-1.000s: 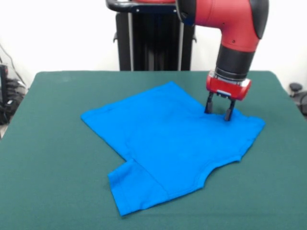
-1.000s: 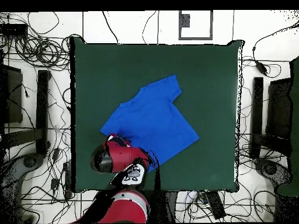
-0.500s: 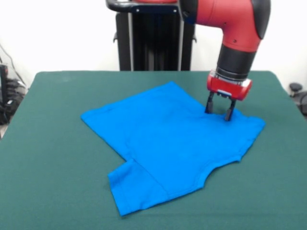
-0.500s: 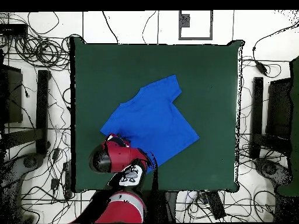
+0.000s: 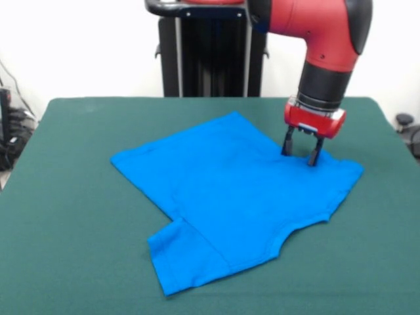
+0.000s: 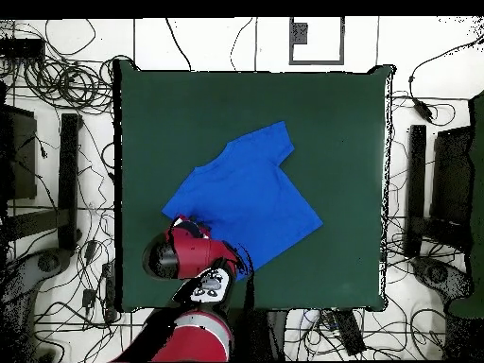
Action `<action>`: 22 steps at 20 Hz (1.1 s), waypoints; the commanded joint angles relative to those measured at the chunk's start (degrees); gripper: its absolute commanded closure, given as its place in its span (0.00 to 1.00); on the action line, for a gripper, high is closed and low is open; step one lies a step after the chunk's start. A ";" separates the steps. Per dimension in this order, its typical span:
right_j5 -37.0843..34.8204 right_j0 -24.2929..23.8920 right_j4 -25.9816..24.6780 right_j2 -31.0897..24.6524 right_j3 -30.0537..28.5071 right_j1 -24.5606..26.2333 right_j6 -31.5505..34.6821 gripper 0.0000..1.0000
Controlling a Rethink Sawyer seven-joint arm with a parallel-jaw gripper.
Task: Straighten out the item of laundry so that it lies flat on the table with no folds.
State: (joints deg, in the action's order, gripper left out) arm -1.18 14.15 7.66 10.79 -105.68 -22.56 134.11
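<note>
The item of laundry (image 5: 230, 190), a bright blue T-shirt, lies spread on the dark green table (image 5: 72, 216), with one sleeve pointing to the near left. Its neckline curve shows at the near right. My gripper (image 5: 300, 155) points straight down over the shirt's far right part, just inside its far edge. The two dark fingers (image 5: 287, 146) stand apart, open, with their tips at the fabric. In the overhead view the shirt (image 6: 241, 194) sits left of the table's middle. The red arm (image 6: 184, 255) covers the shirt's lower left corner and hides the gripper.
The table (image 6: 350, 132) has broad green felt on every side of the shirt. Cables and equipment stands (image 6: 66, 180) lie on the floor around it. The black pedestal (image 5: 210, 52) rises behind the far edge.
The arm has crept a few pixels to the right in the front view. The shirt keeps the same shape and place.
</note>
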 commanded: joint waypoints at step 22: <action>1.49 4.85 9.22 -5.03 3.69 4.41 11.52 0.00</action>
State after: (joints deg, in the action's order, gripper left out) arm -1.15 16.29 11.35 12.39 -105.73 -21.93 134.11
